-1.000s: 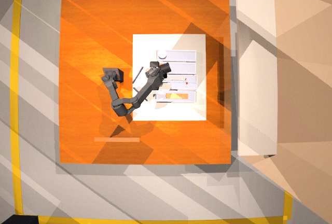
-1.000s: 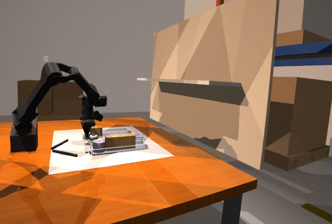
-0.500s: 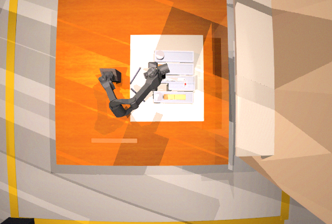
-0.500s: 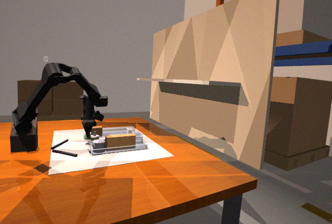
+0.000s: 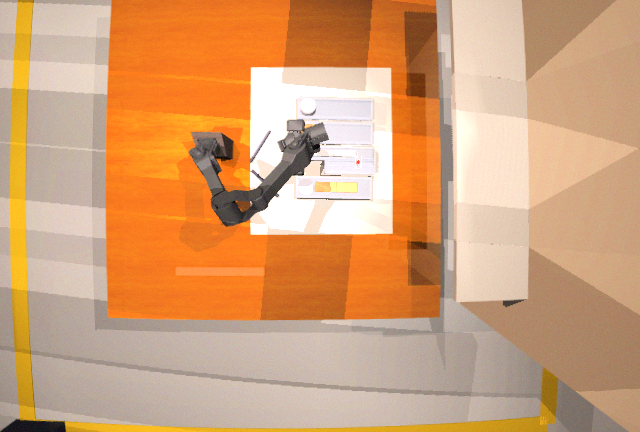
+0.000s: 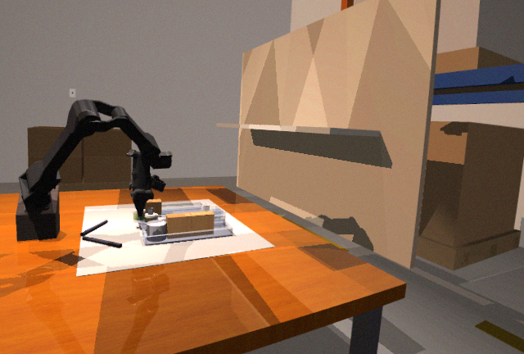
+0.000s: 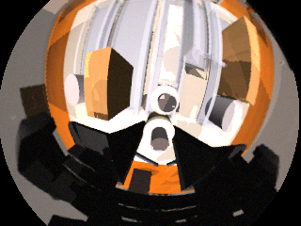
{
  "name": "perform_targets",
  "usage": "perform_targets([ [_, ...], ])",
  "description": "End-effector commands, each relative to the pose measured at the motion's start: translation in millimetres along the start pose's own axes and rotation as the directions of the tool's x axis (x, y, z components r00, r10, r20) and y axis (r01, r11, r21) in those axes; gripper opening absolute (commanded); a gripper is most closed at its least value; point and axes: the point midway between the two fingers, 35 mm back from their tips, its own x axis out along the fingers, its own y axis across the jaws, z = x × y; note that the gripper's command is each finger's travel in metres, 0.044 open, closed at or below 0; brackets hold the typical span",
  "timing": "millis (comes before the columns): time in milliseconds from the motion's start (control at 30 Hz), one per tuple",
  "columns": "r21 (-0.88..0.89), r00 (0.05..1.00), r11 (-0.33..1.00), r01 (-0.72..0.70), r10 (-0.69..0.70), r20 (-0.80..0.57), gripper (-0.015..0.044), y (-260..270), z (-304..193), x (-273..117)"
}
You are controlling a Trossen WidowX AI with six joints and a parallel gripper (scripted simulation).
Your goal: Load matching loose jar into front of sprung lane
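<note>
My gripper [image 6: 140, 215] [image 7: 158, 125] points down at the front of the lanes, shut on a jar. The held jar [image 7: 159, 143] has a white, ring-like top with a grey centre; a greenish part of it shows beside the fingers in the exterior view. A jar with a similar top [image 7: 166, 101] stands just behind it, in line with it. Whether they touch is unclear. The sprung lane [image 5: 343, 169] lies third from the top in the top view, with a red mark [image 5: 357, 162] towards its rear. The arm hides the fingertips there. The held jar's base, the front stop and the pusher plate contact are hidden.
A tan box [image 7: 109, 85] [image 6: 153, 206] stands close on one side. Yellow-tan boxes [image 5: 336, 187] [image 6: 190, 222] and a grey-white jar [image 6: 155, 230] [image 7: 231, 116] fill the outer lane opposite. A white jar [image 5: 308, 106] [image 7: 72, 89] stands in the far lane. Dark rods [image 5: 260, 145] [image 6: 102, 242] lie in front.
</note>
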Motion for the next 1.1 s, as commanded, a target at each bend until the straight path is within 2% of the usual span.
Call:
perform_targets([
  [0, 0.011, 1.000, 1.000, 0.000, 0.000, 0.021, 0.0000, -1.3, 9.9, -3.6],
  [1067, 0.012, 1.000, 1.000, 0.000, 0.000, 0.022, 0.0000, -2.6, 21.0, -6.5],
])
